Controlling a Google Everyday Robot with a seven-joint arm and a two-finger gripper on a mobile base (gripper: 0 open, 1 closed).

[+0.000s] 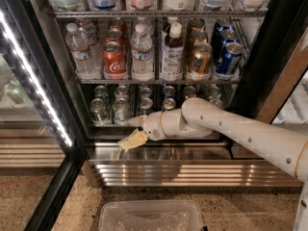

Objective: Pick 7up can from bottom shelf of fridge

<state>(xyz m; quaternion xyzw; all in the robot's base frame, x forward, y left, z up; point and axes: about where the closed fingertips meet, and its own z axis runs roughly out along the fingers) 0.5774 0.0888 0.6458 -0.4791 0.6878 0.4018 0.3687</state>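
1. Right now, I am reaching my arm (pixel 240 131) in from the lower right of the frame, across the front of the fridge (pixel 269 57). Its glass door (pixel 19 129) is standing open at the left of the frame, beside a white LED strip (pixel 38 90).
2. I am holding my gripper (pixel 128 132) at the centre of the frame, just in front of the bottom shelf (pixel 103 125) and level with its cans. Its two fingers are spread apart, one above the other, with nothing between them.
3. The 7up can (pixel 120 110) is standing upright in the front row of that shelf, at centre left, just beside my upper finger. It seems not to be touching the finger.
4. A similar pale can (pixel 99 111) is standing next to it, further left. I cannot read either label.
5. I am coming in low and from the front, I judge, because the rack of water bottles (pixel 79 52) above is leaving little headroom over the cans.
6. I am keeping the fingers spread, I judge, so that they can pass either side of the can's body; the grasp is not yet made.
7. The cans are packed closely, so closing on one risks nudging its neighbours.
8. A clear plastic bin (pixel 151 215) is sitting at the bottom centre of the frame, below the fridge's ribbed steel base (pixel 192 174).
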